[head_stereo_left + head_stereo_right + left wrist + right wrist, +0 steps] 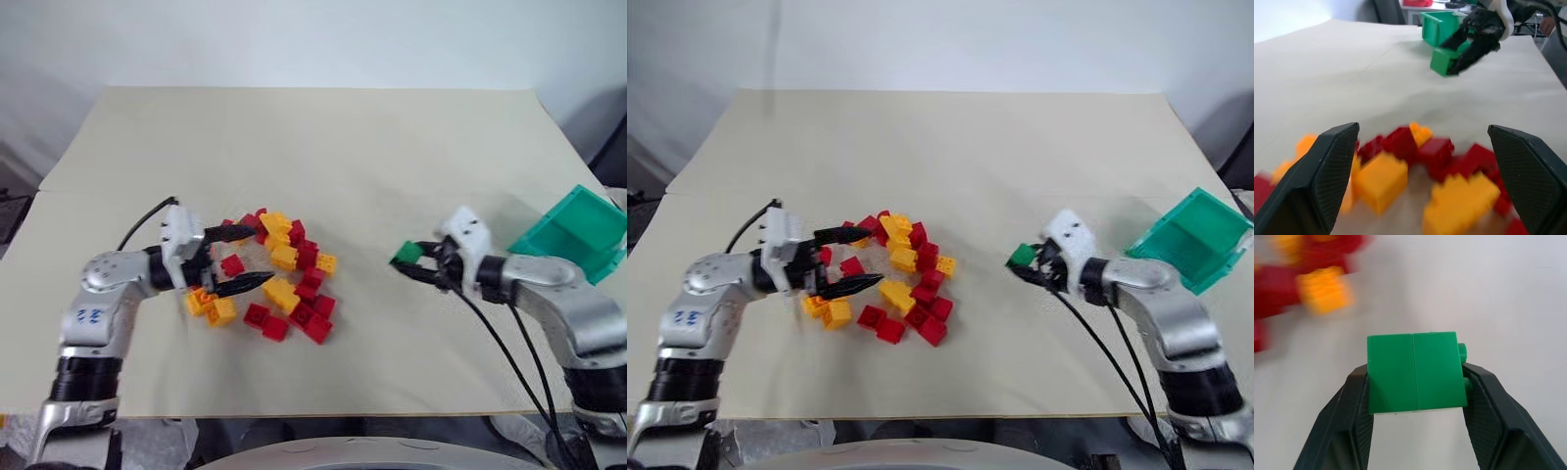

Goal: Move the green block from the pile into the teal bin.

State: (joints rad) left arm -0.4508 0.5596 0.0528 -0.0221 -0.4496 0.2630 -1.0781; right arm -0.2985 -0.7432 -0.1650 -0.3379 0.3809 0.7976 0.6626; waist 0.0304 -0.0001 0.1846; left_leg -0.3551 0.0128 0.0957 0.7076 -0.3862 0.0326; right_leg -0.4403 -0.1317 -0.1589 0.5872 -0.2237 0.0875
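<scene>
**Green block gripped, carry to bin comes next**

We have the right gripper [419, 262] clamped on the green block [1415, 372]; the wrist view shows both fingers pressed flat against its two sides, studs poking out on one side; block looks held just off the table, well apart from the pile [277, 276], at about 3 o'clock from it. So we judge the pick step done and the transport step in hand.

Left gripper [241, 258] is wide open, holding nothing; its fingers straddle the 9 o'clock edge of the pile, one red brick between them; we read it as moving.

Teal bin [573, 235] sits at about 3 o'clock from the held block, near the table's right edge, upright with its mouth facing up. Next move, in our view: swing the right arm towards 3 o'clock, lift enough to pass the bin's near rim, release inside; a low pass could hit the wall or nudge the bin towards the edge.

Room: bare table [323, 147] between block and bin, nothing in the path; far half of the table also bare; tight spot is the bin's closeness to the right edge; right arm's cables hang at 6 o'clock, clear of the route.
</scene>
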